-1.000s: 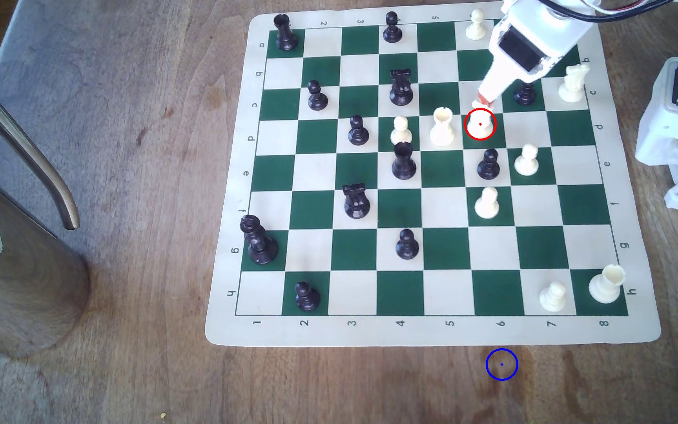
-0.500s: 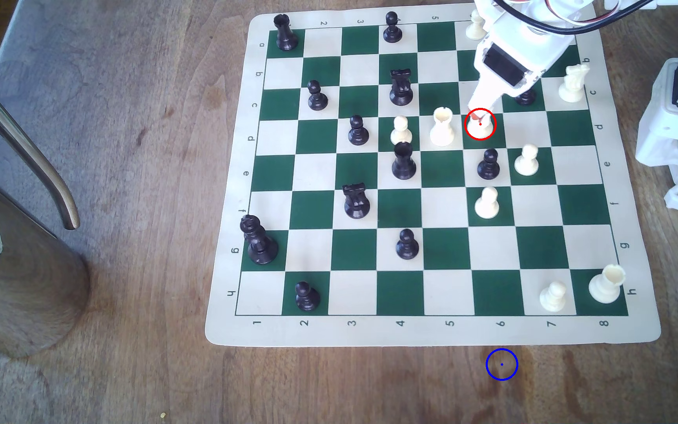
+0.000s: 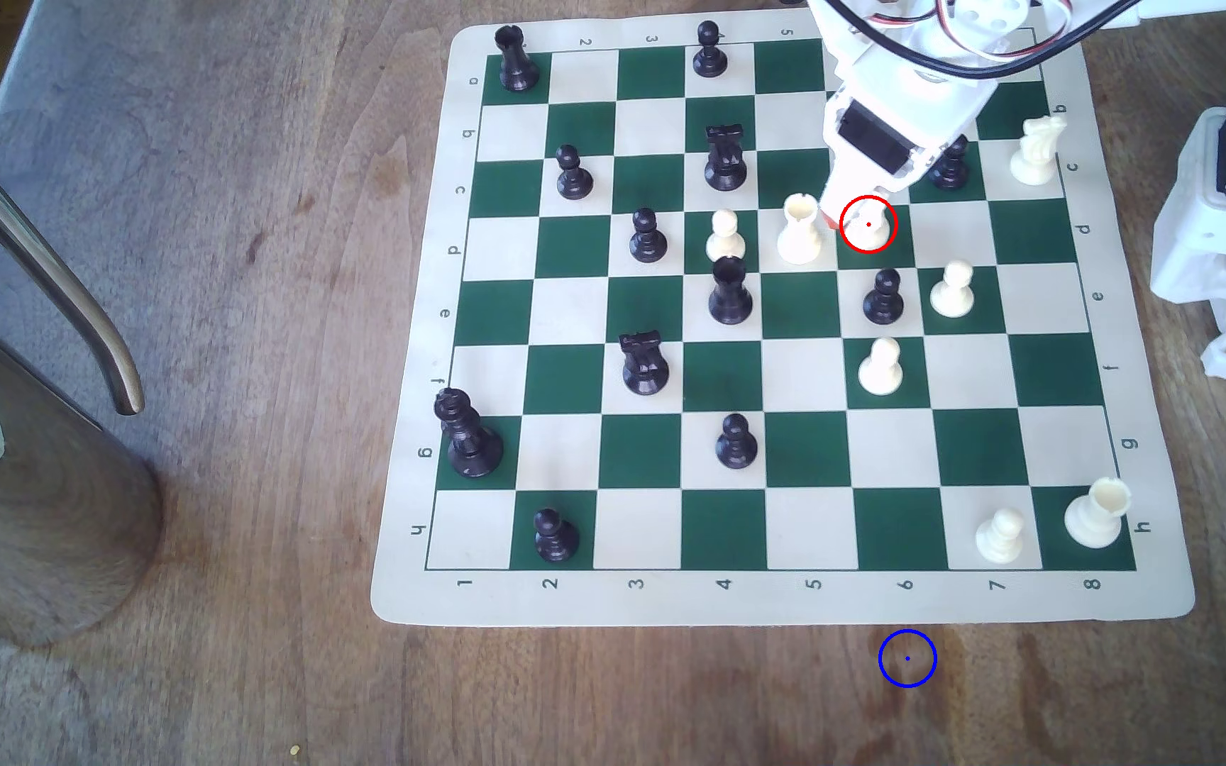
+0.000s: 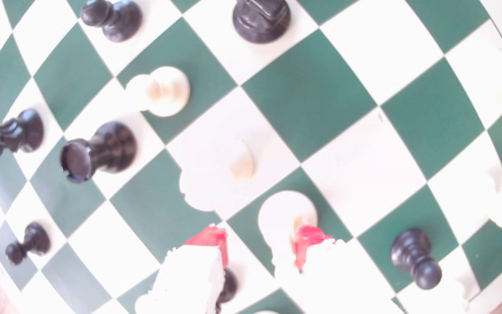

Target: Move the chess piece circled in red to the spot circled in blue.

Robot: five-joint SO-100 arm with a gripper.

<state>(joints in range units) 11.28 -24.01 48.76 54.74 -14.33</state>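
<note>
Down at the board, the pincer (image 4: pixel 260 241) stands open, its two red-tipped white fingers (image 4: pixel 210 238) spread with a gap between them, and it grips nothing. In the wrist view one tip lies against the round cream base of the chess piece (image 4: pixel 287 211), while the other tip sits over the neighbouring pale square; much of that piece is washed out by glare. In the exterior view the pincer (image 3: pixel 846 213) reaches down from the white arm (image 3: pixel 890 125) to the gap between the cream rook (image 3: pixel 799 228) and the chess piece (image 3: pixel 869 228), which stands upright inside the red ring on a green square of row d. Just beyond, a black pawn (image 3: pixel 883 296) and a cream pawn (image 3: pixel 953 289) stand on row e, and another black pawn (image 3: pixel 951 163) is partly behind the arm. The chess mat (image 3: pixel 779 600) lies flat on the wooden worktop (image 3: pixel 263 368). The spot (image 3: pixel 907 658), a blue ring with a centre dot, lies on bare wood just past the mat's near edge, below column 6, well apart from the piece. A steel pot (image 3: pixel 28 457) stands at the exterior view's left.
</note>
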